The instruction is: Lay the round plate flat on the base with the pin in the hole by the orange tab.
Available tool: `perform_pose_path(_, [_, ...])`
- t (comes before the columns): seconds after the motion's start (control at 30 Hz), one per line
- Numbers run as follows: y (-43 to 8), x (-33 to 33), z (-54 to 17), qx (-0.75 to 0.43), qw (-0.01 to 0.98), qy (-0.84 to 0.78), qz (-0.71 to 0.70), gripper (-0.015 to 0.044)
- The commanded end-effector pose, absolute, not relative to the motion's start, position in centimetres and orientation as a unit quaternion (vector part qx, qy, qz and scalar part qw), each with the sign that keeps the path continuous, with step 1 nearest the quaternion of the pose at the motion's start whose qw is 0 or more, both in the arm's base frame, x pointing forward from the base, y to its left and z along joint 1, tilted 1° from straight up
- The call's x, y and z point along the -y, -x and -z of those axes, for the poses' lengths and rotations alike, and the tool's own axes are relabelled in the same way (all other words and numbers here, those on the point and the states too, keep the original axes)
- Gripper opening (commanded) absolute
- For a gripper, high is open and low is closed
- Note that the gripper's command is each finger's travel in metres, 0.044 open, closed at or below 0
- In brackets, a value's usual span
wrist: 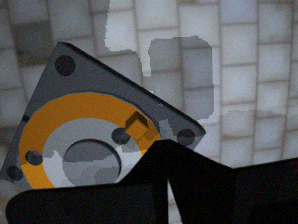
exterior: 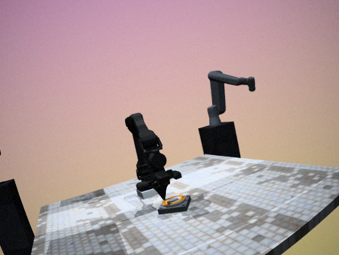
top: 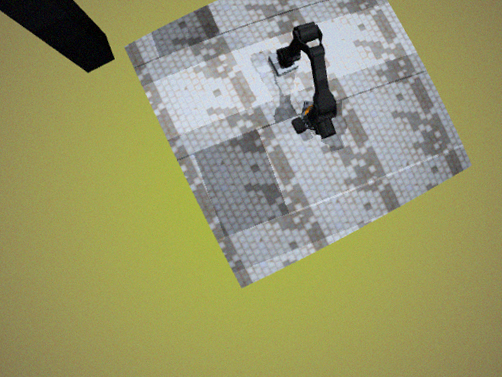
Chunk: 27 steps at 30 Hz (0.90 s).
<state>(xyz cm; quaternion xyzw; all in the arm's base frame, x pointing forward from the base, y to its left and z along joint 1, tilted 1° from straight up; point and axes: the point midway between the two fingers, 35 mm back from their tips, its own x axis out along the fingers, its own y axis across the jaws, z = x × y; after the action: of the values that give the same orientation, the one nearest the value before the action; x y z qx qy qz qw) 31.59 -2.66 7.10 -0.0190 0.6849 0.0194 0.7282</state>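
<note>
The square dark grey base (top: 306, 105) (exterior: 173, 210) (wrist: 86, 75) lies on the table. The round plate (top: 307, 111) (exterior: 183, 197) (wrist: 60, 107), orange ring with a pale middle, sits on it around the grey post (wrist: 95, 159). It looks slightly tilted in the exterior view. The orange tab (wrist: 136, 128) has a dark round hole (wrist: 120, 135) beside it in the wrist view. Another dark round spot (wrist: 33, 157) shows at the ring's left; I cannot tell which is the pin. My gripper (exterior: 164, 199) (wrist: 162, 147) is shut and empty, its tips at the plate's edge near the tab. Contact is unclear.
My arm's pale foot (top: 283, 70) (exterior: 146, 193) stands on the patterned table (top: 387, 140) (exterior: 244, 219). A grey arm (exterior: 217, 94) on a black pedestal (exterior: 220, 140) stands beyond the table's far edge. Another black pedestal (exterior: 13, 213) is at the left.
</note>
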Motion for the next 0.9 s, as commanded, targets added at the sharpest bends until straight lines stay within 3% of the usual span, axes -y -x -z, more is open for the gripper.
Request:
perform_pose_path(0.0, [-31.2,2.7,-5.3,-0.691,0.722,0.017,-0.017,0.0000])
perform_pose_path(0.87, [-33.7,0.5,-5.3,-0.690,0.723,0.016,-0.017,0.0000])
